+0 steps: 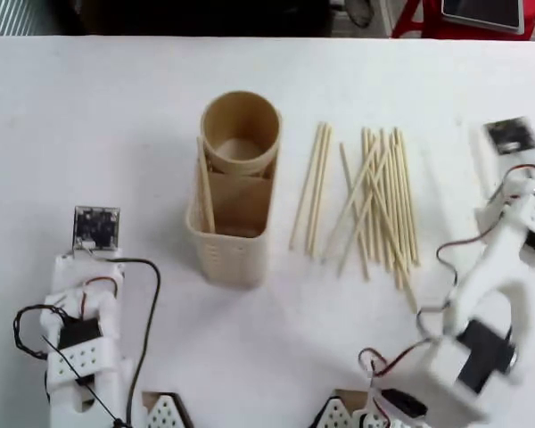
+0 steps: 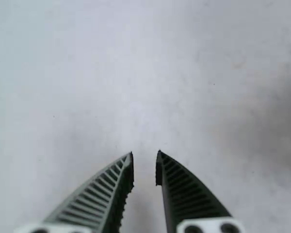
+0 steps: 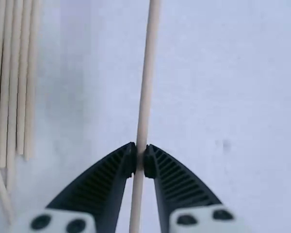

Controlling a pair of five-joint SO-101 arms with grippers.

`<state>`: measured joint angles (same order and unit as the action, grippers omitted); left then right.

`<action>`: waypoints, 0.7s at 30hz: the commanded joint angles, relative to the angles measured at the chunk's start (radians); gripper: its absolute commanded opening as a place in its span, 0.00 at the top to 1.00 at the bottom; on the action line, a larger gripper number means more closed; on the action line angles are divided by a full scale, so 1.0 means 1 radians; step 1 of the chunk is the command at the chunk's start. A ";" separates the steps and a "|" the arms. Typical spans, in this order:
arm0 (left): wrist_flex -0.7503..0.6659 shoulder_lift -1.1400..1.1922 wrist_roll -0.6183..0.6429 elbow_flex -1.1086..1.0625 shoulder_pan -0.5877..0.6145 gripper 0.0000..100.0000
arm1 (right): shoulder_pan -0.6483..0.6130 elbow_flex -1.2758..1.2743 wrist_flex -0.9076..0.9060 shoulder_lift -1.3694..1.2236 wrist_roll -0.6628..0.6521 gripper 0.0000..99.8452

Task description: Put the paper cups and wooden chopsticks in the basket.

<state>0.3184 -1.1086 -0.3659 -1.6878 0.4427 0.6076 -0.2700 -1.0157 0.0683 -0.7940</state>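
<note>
in the middle of the white table, the cream plastic basket holds a tan paper cup and one pale wooden chopstick leaning on its wall. just beside it, the other wooden chopsticks lie loose on the table. the right gripper pinches a single chopstick near that pile. the left gripper hangs over bare table, tips slightly parted, holding nothing.

Right arm blurred; chopstick ends beyond the frame's edges.
</note>
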 commanded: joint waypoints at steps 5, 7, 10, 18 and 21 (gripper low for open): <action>0.002 -0.016 -0.012 0.002 0.008 0.90 | -0.125 -0.216 -0.008 0.584 0.155 0.98; 0.002 -0.016 -0.012 0.002 0.008 0.90 | -0.199 -0.305 -0.010 0.763 0.199 0.98; 0.002 -0.016 -0.012 0.002 0.008 0.90 | -0.335 -0.413 -0.012 1.036 0.299 0.98; 0.002 -0.016 -0.012 0.002 0.008 0.90 | -0.903 -0.517 0.030 1.540 0.555 0.98; 0.002 -0.016 -0.012 0.002 0.008 0.90 | -1.072 -0.522 0.165 1.541 0.580 0.98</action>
<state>0.3184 -1.1086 -0.3659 -1.6878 0.4427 -0.2992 -0.7902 -0.9697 1.5950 -0.2463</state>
